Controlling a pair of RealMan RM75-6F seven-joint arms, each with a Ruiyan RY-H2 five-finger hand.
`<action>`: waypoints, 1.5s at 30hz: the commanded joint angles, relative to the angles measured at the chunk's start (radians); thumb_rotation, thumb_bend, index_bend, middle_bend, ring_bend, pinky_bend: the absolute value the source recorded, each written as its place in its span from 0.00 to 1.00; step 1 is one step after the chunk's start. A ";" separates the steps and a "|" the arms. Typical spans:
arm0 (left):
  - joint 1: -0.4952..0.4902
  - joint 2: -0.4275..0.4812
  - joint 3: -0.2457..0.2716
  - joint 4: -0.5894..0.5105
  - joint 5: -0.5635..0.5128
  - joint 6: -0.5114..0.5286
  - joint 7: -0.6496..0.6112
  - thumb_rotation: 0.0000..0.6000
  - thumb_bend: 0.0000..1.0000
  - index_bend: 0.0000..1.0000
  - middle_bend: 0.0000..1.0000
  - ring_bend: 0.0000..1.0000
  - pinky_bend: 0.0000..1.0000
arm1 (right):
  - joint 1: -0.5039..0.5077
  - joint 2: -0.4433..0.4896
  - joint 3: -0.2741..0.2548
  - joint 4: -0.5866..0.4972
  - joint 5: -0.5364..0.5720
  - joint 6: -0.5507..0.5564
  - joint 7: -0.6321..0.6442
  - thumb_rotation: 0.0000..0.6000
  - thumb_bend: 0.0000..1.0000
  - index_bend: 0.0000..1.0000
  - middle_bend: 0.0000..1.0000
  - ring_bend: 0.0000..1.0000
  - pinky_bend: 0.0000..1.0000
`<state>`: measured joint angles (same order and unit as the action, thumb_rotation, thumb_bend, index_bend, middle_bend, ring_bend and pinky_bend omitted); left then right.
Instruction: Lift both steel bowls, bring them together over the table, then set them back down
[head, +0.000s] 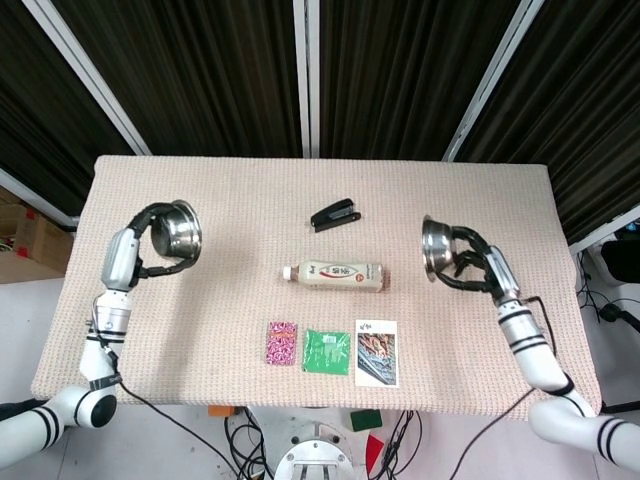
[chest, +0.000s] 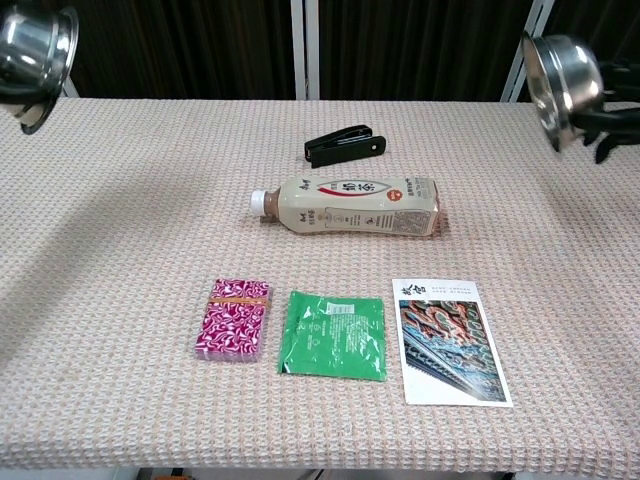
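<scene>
My left hand (head: 150, 245) grips a steel bowl (head: 181, 229) (chest: 34, 48) above the left part of the table, the bowl tilted on its side. On the far right my right hand (head: 475, 268) (chest: 615, 120) holds the other steel bowl (head: 437, 248) (chest: 562, 75), also tipped up with its rim facing the middle. Both bowls hang in the air, far apart from each other. In the chest view only the edge of the right hand shows, and the left hand is out of frame.
A milk-tea bottle (head: 334, 273) lies on its side mid-table, with a black stapler (head: 334, 214) behind it. Along the front sit a pink patterned pack (head: 282, 343), a green sachet (head: 326, 352) and a picture card (head: 376, 352). The woven tablecloth (head: 250, 190) covers the table.
</scene>
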<state>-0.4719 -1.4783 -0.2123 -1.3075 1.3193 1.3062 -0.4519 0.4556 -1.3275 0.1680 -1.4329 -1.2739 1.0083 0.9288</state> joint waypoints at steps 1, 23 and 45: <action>0.000 0.133 0.066 -0.049 -0.023 -0.118 0.257 1.00 0.15 0.72 0.73 0.65 0.78 | -0.090 0.140 -0.091 -0.100 0.092 0.016 -0.277 1.00 0.32 0.74 0.58 0.52 0.58; -0.113 0.162 0.113 -0.175 -0.245 -0.406 0.690 1.00 0.00 0.00 0.00 0.00 0.21 | -0.084 0.160 -0.072 -0.178 0.240 -0.072 -0.614 1.00 0.00 0.00 0.00 0.00 0.03; 0.209 0.145 0.141 -0.323 -0.006 0.205 0.518 0.75 0.00 0.00 0.00 0.00 0.17 | -0.288 0.014 -0.127 -0.173 -0.022 0.425 -1.015 1.00 0.00 0.00 0.00 0.00 0.00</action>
<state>-0.3369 -1.3216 -0.1029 -1.5856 1.2567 1.4280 0.0714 0.2354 -1.2576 0.0876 -1.6061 -1.2423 1.3134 0.1610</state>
